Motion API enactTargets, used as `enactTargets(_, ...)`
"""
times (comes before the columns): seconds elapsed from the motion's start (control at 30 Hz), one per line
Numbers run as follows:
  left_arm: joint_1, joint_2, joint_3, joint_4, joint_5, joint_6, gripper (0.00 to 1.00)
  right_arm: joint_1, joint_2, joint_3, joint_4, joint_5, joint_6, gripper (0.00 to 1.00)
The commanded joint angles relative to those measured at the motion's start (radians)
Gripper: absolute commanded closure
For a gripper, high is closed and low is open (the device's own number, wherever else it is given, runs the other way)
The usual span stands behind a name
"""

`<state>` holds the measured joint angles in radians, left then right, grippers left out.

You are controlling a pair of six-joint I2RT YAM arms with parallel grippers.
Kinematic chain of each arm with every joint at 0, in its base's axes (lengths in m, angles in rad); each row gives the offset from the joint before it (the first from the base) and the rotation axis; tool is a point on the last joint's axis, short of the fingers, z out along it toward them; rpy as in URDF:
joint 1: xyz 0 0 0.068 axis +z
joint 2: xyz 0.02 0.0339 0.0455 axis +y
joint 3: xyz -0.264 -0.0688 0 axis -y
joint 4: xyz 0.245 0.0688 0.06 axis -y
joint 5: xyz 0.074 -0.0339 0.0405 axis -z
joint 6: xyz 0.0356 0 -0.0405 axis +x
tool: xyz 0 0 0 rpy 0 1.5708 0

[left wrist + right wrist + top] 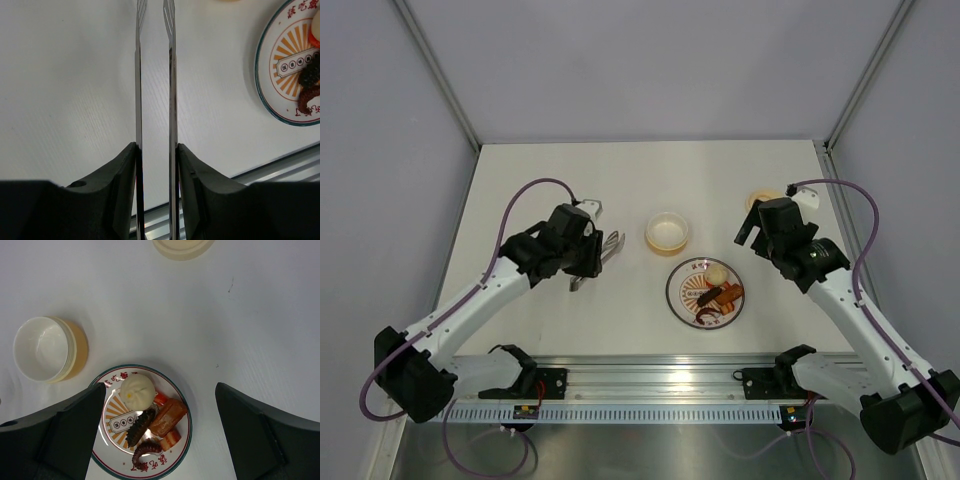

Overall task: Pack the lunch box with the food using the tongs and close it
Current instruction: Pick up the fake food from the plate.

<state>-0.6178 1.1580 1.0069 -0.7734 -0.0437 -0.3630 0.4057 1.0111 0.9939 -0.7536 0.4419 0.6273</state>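
Top external view had the left gripper [592, 250] clamped on the tongs [608, 246], well left of the plate [678, 302], with the tips pointing roughly toward the lunch box [667, 232]. Up close from the left wrist, both fingers [120, 170] pressed the two thin metal arms from outside, with a narrow gap between the arms. The right gripper [746, 228] hung with its fingers spread wide, holding nothing, above the table [570, 180] between the plate and the lid [761, 197]. And the box? Empty and open, just beyond the plate. The food [150, 415] all sat on the plate: the pale bun, the orange-brown chunk and the dark bits. By my reckoning only the tongs were in hand; every piece needed moving, then the lid fitting.
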Motion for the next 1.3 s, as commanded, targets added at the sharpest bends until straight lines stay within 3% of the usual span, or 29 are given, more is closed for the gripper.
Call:
enactTargets(0.0,-0.045,-0.04,0.073,-0.01,0.038,0.016,0.62,-0.004,0.027,0.009,-0.026,0.024,0.021,0.01)
enactTargets(0.2,-0.177,-0.014,0.117,-0.001,0.038,0.004,0.62,-0.054,0.044,-0.027,-0.029,-0.029,0.028,0.01)
enactTargets(0.4,-0.299,0.049,0.144,0.059,0.025,-0.022,0.62,-0.281,0.04,-0.06,-0.009,-0.212,-0.003,0.01)
enactTargets(0.77,-0.427,0.173,0.194,0.2,0.038,-0.054,0.58,-0.297,0.032,-0.011,-0.039,-0.198,-0.018,0.01)
enactTargets(1.27,-0.438,0.258,0.222,0.267,0.038,-0.067,0.55,-0.297,0.004,-0.028,-0.036,-0.213,-0.021,0.01)
